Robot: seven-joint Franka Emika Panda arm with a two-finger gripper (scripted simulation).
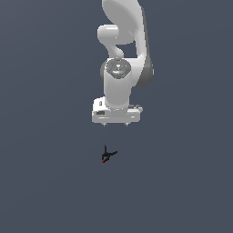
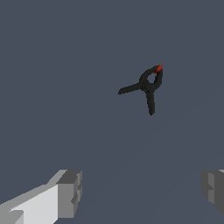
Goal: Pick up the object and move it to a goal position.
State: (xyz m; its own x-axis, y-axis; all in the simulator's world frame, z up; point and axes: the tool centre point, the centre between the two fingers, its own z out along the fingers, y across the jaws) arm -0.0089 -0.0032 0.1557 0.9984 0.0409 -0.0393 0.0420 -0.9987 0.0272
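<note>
Black object lies apart from gripper, fingers spread.

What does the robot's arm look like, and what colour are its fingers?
The arm is smooth, rounded and glossy white with dark grey at the joints, ending in a wide white boxy gripper. A round grey cap sits on its wrist. Its fingers are blocky, white with grey ridged tips.

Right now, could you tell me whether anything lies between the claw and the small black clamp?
Nothing: in both views only bare grey surface separates the open claw from the clamp, most clearly in the wrist view.
</note>
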